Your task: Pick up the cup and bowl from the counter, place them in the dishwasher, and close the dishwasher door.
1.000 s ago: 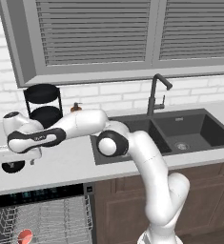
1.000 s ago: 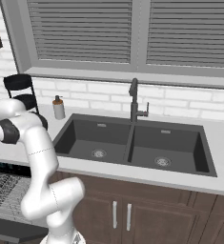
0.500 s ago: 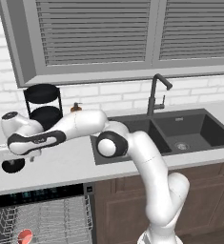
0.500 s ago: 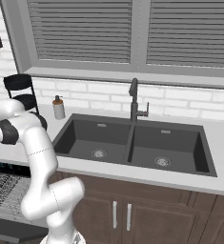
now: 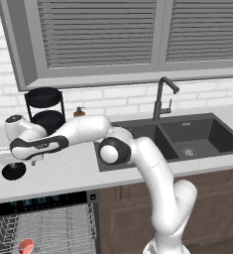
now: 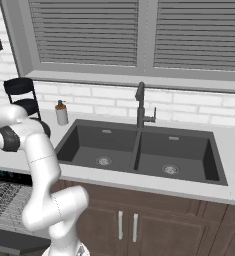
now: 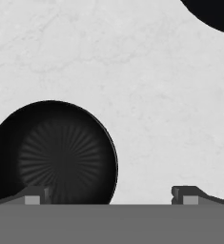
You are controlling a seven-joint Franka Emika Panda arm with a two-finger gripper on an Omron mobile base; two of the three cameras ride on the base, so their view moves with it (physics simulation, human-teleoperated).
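Note:
The black bowl rests on the light counter at the far left. My gripper hangs just above it, open and empty. One fingertip is over the bowl's near rim and the other over bare counter beside it. The cup, with its red inside showing, lies in the wire rack of the open dishwasher below the counter. A dark panel under the rack looks like the lowered dishwasher door.
A wire stand with round black trays stands just behind the bowl. A soap dispenser sits next to it. The dark double sink and black faucet lie to the right, with brown cabinets below.
My hand has shifted slightly above the bowl, which now shows more fully beneath it. The bowl has stayed in place and the jaws have stayed open.

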